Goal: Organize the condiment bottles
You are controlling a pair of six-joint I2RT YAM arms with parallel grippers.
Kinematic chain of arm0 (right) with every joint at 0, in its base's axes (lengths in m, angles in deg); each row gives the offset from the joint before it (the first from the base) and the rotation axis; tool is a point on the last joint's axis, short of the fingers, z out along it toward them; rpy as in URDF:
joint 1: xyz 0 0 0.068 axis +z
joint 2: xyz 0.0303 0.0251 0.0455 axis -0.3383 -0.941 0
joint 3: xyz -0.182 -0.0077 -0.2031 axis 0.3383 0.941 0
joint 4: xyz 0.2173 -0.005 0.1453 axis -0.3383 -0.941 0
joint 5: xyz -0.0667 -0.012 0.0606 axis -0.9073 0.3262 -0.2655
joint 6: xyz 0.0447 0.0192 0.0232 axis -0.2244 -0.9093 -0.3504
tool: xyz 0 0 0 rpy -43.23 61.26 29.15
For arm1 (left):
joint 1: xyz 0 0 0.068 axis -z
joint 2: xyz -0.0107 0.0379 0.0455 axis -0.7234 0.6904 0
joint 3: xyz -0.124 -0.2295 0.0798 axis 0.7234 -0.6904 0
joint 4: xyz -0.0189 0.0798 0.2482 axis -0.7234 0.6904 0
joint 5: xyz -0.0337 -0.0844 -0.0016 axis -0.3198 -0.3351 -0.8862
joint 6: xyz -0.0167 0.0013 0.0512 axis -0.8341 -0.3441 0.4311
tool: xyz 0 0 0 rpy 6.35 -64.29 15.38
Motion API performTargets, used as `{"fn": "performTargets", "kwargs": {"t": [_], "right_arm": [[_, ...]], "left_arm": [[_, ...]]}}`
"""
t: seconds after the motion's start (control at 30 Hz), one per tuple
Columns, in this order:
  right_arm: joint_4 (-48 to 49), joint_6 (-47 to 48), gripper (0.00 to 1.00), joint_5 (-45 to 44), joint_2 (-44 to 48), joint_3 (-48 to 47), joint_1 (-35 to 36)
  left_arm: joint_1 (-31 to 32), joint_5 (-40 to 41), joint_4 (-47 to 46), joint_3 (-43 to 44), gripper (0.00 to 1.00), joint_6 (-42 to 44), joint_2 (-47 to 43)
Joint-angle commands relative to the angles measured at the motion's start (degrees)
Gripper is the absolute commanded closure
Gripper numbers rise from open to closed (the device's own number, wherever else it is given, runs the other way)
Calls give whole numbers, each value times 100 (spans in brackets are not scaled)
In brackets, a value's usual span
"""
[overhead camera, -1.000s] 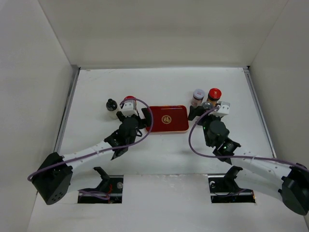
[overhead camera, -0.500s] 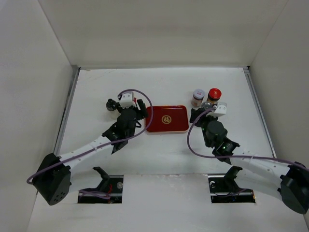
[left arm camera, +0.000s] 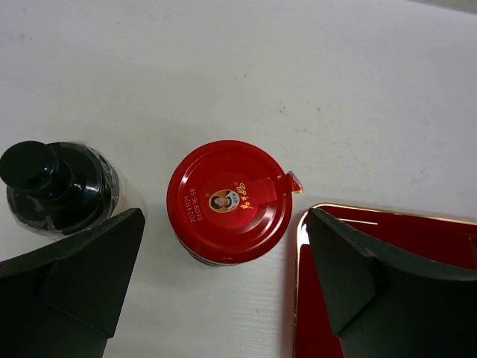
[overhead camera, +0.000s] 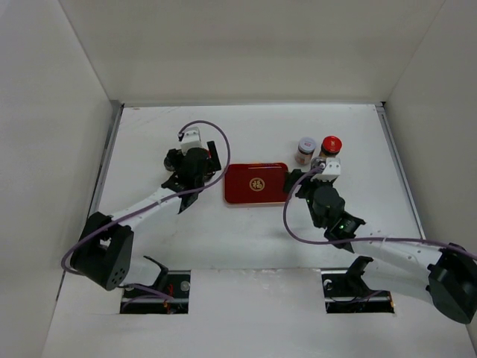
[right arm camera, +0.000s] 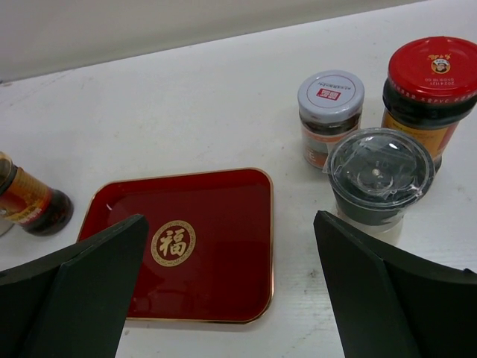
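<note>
The left gripper [left arm camera: 226, 224] stands with its fingers well apart, straddling a red-capped jar [left arm camera: 229, 200] without clearly touching it. A black-capped jar [left arm camera: 56, 186] sits just outside its left finger, between that jar and the tabletop's left edge. The right gripper [right arm camera: 229, 224] is also spread wide and holds nothing, hanging over the red tray [overhead camera: 237, 192], which lies flat in the middle of the white tabletop [overhead camera: 246, 127]. Just beyond its right finger is a grey-lidded jar [right arm camera: 380, 175]. Behind that one, toward the far edge, a white-capped jar [right arm camera: 330, 112] and a second red-capped jar [right arm camera: 432, 82] stand close together off the tray's far right corner. No jar is on the tray. Plain white walls [overhead camera: 246, 45] close in the tabletop on three sides.
</note>
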Motion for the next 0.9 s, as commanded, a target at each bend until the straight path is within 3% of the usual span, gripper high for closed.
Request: {"fn": "performTargets", "kwargs": {"t": [0.0, 0.2, 0.37, 0.47, 0.5, 0.63, 0.87], "right_arm": [[222, 66, 0, 90, -84, -253, 73], [240, 49, 0, 90, -23, -218, 91], [249, 14, 0, 99, 117, -157, 91], [214, 31, 0, 117, 117, -183, 91], [231, 31, 0, 117, 144, -174, 91], [257, 14, 0, 117, 135, -148, 91], [258, 5, 0, 134, 47, -174, 91]], "left_arm": [[-88, -193, -38, 377, 8, 5, 105], [-185, -228, 50, 729, 11, -92, 790], [-212, -228, 6, 738, 27, -241, 958], [-229, -228, 6, 703, 29, -250, 906], [-238, -219, 6, 711, 35, -250, 888], [-159, -18, -3, 667, 60, -224, 459], [192, 335, -12, 887, 64, 57, -649]]}}
